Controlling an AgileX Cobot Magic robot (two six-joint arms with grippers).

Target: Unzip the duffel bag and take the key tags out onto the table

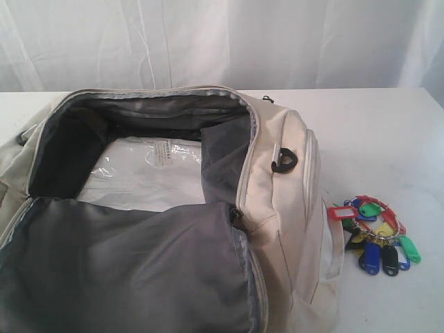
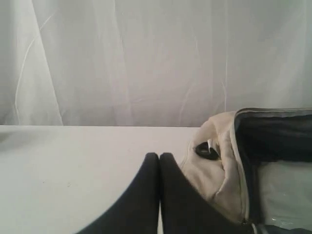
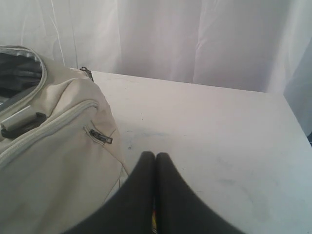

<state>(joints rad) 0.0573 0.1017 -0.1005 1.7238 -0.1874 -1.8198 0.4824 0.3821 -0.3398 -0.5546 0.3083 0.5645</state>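
The duffel bag point(image 1: 277, 180) fills the left and centre of the exterior view. It is unzipped, and its top flap is folded toward the lower left, so the dark grey lining point(image 1: 125, 270) shows. Inside lies a clear plastic sheet point(image 1: 149, 173) over something white. The key tags point(image 1: 374, 236) lie on the table point(image 1: 374, 132) in the lower right of this view, just beside the bag's cream side and outside it. No arm appears in this view.

In its wrist view, the left gripper point(image 2: 159, 156) has its two black fingers pressed together with nothing between them, and the bag's end is just beside them. The right gripper point(image 3: 155, 157) is closed the same way and empty, with the bag's side close by. The tags cannot be seen clearly from either wrist.
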